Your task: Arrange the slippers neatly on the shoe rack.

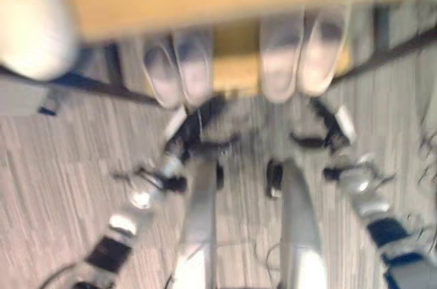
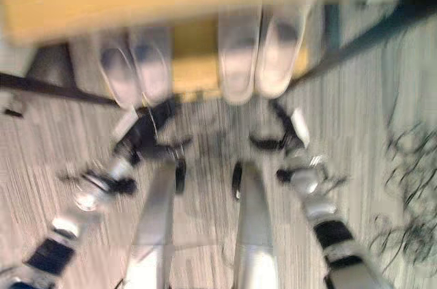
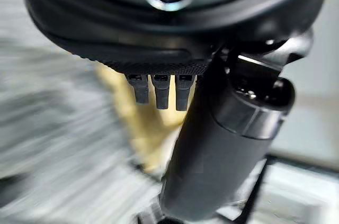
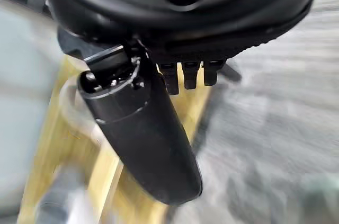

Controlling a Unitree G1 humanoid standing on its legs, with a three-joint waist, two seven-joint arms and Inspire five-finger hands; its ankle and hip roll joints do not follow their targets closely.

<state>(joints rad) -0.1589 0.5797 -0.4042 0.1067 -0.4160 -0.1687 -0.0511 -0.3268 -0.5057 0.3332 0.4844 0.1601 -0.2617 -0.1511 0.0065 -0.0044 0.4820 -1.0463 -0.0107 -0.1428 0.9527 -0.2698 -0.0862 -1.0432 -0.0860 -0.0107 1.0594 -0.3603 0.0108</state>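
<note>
Stereo head views downward; wrist close-ups.

Grey striped carpet floor [image 1: 61, 166] fills the lower frame. A dark metal bar [image 1: 102, 86] runs diagonally at the left, another at the upper right [image 2: 382, 33]. Tangled cables [image 2: 410, 193] lie along the right edge.

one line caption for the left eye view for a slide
Two pairs of slippers sit on the shoe rack's lower shelf, each robot hand just before them.
</note>
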